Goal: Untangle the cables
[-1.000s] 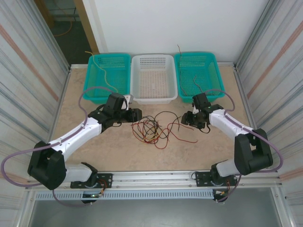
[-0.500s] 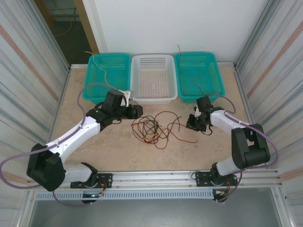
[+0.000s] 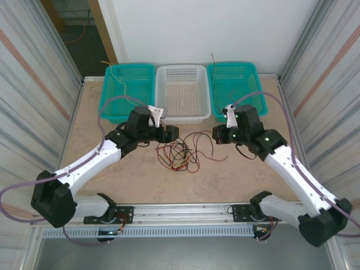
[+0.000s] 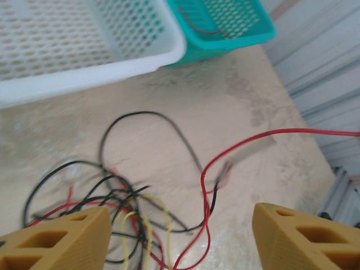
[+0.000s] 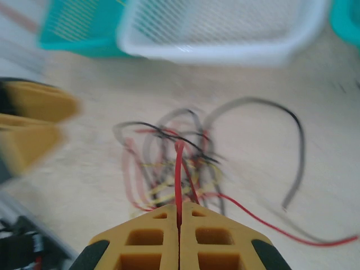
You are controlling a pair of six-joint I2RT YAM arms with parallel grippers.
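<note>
While left jaws gape over cables (image 3: 179, 154), right jaws pinch red cable (image 5: 179, 169).

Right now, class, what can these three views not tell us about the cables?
- Right wrist: the held end of the red cable, hidden inside the shut right gripper.
- Left wrist: the near side of the tangle, cut off by the bottom edge.
- Top external: which strand crosses over which, too small.

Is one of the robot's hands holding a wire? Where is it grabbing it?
Yes. The right gripper pinches the red cable between its fingertips, on a stretch running out of the tangle. The left gripper is open and holds nothing.
</note>
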